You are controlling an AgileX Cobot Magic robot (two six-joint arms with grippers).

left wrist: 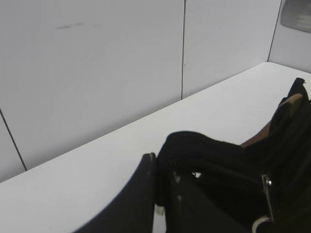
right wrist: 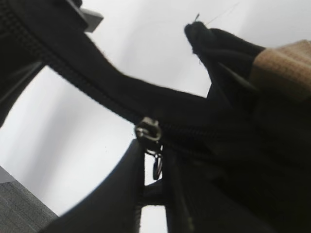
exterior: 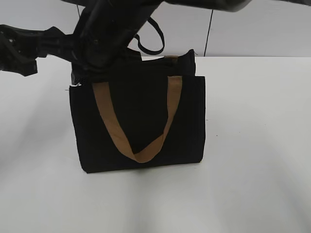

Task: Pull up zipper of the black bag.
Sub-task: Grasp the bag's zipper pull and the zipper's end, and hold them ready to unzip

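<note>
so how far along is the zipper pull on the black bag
Done: both arms are at the black bag's top, the left gripper clamping the fabric edge. In hand: the right gripper sits at the zipper's pull tab. Left: teeth beyond the slider still look parted, so the run remains.

Bag upright on table, handle down its front, both arms (apparently) at its top-left corner.
</note>
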